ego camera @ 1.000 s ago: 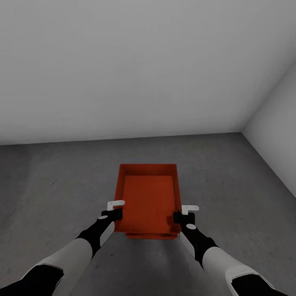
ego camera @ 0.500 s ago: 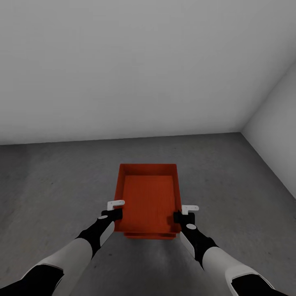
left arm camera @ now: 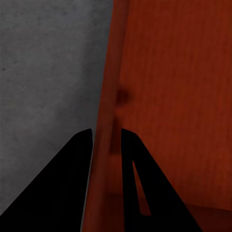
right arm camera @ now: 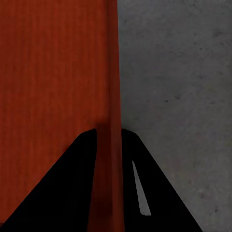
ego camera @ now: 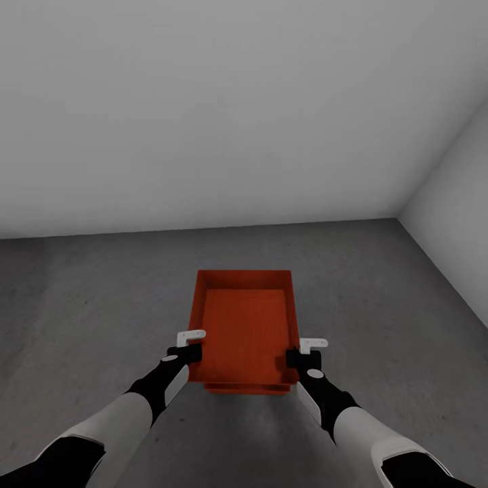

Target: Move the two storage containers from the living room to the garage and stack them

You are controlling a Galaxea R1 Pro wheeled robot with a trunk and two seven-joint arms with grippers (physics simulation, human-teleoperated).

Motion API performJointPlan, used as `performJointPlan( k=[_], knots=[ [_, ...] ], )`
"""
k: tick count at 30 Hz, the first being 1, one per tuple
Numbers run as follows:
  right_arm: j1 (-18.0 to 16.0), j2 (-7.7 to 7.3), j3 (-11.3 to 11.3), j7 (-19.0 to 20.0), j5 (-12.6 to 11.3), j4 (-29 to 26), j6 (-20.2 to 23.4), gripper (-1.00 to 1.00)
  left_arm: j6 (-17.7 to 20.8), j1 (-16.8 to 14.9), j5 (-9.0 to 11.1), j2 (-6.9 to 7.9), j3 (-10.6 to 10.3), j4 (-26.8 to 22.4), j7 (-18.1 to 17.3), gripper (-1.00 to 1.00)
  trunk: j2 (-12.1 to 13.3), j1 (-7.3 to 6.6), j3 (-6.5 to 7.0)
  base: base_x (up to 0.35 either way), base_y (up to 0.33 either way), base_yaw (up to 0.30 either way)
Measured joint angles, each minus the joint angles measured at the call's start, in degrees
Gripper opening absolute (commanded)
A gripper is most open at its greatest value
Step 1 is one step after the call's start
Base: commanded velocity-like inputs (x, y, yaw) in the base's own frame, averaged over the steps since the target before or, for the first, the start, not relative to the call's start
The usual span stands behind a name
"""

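Observation:
An open-topped red-orange storage container (ego camera: 244, 325) sits in front of me over the dark concrete garage floor (ego camera: 81, 305). A thin strip of a second storage container (ego camera: 244, 389) shows under its near edge, so the two are stacked. My left gripper (ego camera: 193, 352) is shut on the upper container's left wall (left arm camera: 104, 96), with one finger on each side of it. On the opposite side, my right gripper (ego camera: 293, 356) is shut on the right wall (right arm camera: 112, 72) in the same way. I cannot tell whether the upper container rests fully on the lower one.
A white wall (ego camera: 203, 115) runs across the back. A second white wall (ego camera: 461, 224) closes the right side, and the two meet at a corner. Bare grey floor lies left, right and beyond the containers.

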Motion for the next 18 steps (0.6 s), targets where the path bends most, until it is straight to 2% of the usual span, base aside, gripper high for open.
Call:
performJointPlan(
  k=[18],
  knots=[
    [0.00, 0.00, 0.00, 0.00, 0.00, 0.00, 0.00, -1.00, 0.00, 0.01, 0.02, 0.00, -0.02, -0.01, 0.02, -1.00, 0.00, 0.00, 0.00, 0.000, 0.000, 0.000]
  ],
)
